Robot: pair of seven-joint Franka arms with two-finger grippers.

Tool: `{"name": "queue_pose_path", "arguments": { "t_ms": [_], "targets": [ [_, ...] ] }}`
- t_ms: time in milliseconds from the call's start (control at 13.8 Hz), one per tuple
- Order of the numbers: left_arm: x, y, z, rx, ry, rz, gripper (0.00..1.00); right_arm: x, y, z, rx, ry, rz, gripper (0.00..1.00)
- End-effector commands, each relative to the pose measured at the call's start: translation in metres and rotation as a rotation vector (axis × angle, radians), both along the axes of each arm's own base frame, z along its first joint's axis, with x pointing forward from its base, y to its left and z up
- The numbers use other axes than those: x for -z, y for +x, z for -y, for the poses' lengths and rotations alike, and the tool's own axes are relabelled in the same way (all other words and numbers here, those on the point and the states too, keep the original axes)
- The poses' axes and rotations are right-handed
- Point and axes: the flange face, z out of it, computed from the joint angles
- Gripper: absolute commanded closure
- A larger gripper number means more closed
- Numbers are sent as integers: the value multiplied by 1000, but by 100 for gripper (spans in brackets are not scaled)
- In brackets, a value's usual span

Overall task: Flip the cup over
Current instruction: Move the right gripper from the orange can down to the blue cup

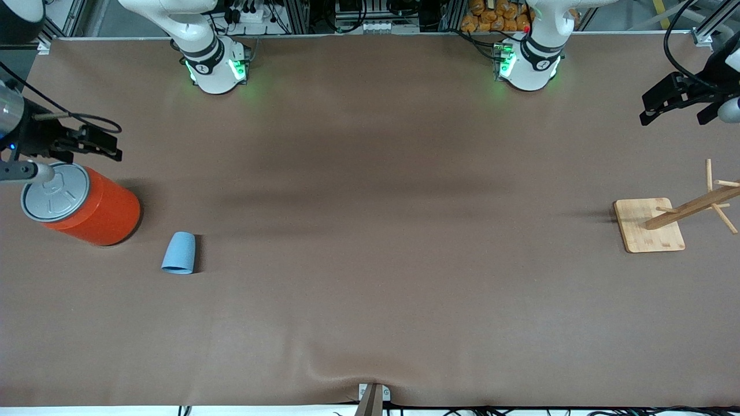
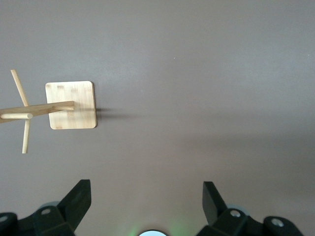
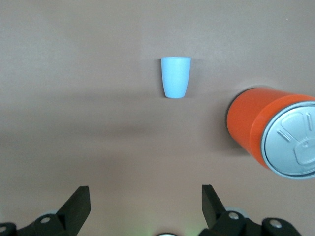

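Note:
The cup (image 1: 179, 253) is small, light blue and tapered. It sits on the brown table beside the orange can, nearer the front camera than the can. Its wide rim end points toward the front camera and its open mouth shows. It also shows in the right wrist view (image 3: 175, 77). My right gripper (image 1: 118, 143) is open and empty, up in the air at the right arm's end of the table, just past the can; its jaws (image 3: 146, 194) stand wide apart. My left gripper (image 1: 673, 115) is open and empty, high over the left arm's end (image 2: 146, 189).
A big orange can (image 1: 87, 205) with a grey lid stands close to the cup and shows in the right wrist view (image 3: 268, 135). A wooden peg rack on a square base (image 1: 647, 225) stands at the left arm's end and shows in the left wrist view (image 2: 71, 104).

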Motion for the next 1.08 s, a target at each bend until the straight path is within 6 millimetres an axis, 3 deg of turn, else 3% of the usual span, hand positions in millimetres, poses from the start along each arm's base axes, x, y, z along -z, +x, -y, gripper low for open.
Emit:
{"name": "queue_pose_path", "arguments": {
  "t_ms": [0,289,578,794,1011],
  "targets": [
    [-6,-3,3,14,-9,0,0,58,12,5,1,-7,-8,0],
    [-8,-4,1,10,-9,5,0,137,43,-5,-16,-6,-31,0],
    [-7,-4,-2,-1,-11,2,0,235,75,7,-11,-25,-41,0],
    [-5,-1,0,-1,-12,5,0,263,81,4,-77,-32,-41,0],
    [-6,-1,0,-1,-12,6,0,309,87,29,-184,-20,-25,0]
  ]
}}
